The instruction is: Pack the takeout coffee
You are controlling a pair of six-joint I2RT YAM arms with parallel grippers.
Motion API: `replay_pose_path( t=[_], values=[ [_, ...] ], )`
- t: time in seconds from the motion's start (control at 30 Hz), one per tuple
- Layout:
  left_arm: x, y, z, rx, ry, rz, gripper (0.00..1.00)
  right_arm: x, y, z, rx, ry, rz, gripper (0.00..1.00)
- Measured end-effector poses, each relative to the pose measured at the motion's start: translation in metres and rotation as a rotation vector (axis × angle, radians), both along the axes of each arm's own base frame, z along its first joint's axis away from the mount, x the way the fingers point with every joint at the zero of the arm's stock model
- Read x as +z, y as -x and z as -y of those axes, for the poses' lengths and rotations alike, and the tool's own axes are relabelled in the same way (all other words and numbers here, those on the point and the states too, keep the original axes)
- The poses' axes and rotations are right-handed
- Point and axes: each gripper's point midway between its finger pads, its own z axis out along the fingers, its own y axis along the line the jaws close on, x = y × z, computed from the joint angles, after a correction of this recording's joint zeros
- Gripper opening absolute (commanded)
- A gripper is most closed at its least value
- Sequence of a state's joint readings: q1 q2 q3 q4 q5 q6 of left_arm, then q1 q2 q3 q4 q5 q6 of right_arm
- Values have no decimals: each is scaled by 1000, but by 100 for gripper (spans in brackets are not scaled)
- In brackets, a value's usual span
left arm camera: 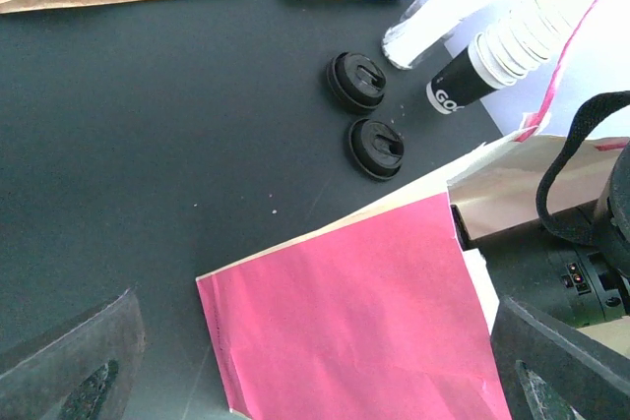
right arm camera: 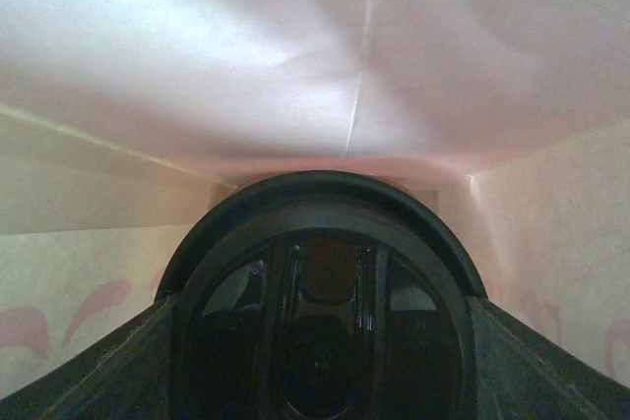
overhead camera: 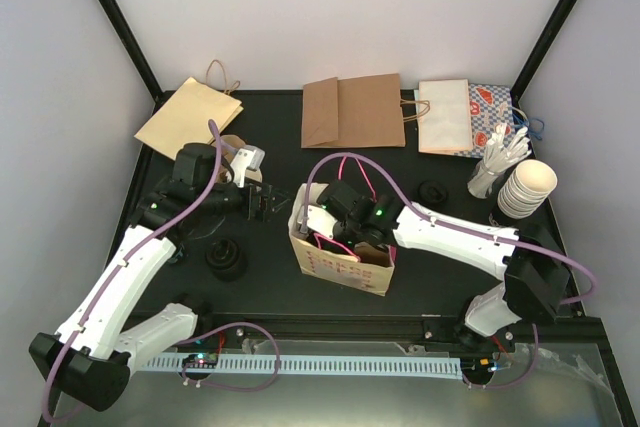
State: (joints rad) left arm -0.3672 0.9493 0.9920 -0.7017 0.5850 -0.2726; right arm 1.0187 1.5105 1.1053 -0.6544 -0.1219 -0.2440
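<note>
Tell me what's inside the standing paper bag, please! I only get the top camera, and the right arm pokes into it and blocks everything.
Observer: The right wrist camera is down inside the bag. The right tool has the takeout coffee between its fingers, with only the black lid showing.
Operator: Cool! Is the bag patterned on the side I can't see?
Observer: No. The left wrist camera shows that side as plain bright pink.
Operator: And the stacked cups in the corner, any writing on them?
Observer: Yes. The stack of cups ends in a black band with white letters that start "GO".
</note>
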Motion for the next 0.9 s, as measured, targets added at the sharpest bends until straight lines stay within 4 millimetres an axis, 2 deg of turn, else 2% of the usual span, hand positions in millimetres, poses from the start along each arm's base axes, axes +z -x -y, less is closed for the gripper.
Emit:
replay_pose_path(
  t=[0.23, 0.3, 0.33, 0.37, 0.4, 0.47, 0.9],
  values=[
    [0, 1, 1, -3, 0, -1, 99, 1, 1, 2, 0, 5, -3, 53],
    [0, 1, 1, -5, 0, -1, 99, 1, 1, 2, 0, 7, -3, 55],
    [0, 1, 1, -6, 0, -1, 99, 1, 1, 3, 1, 9, -3, 65],
    [0, 2, 2, -8, 0, -1, 99, 1, 1, 3, 1, 10, -3, 81],
    [0, 2, 2, -9, 0, -2, 99, 2, 1, 3, 0, 11, -4, 89],
    [0, 2, 2, -8, 0, -2, 99, 2, 1, 4, 4, 21, 3, 99],
    [-2, 6, 1, -10, -9, -23, 99, 10, 2, 25, -27, 123, -16, 100]
  ],
)
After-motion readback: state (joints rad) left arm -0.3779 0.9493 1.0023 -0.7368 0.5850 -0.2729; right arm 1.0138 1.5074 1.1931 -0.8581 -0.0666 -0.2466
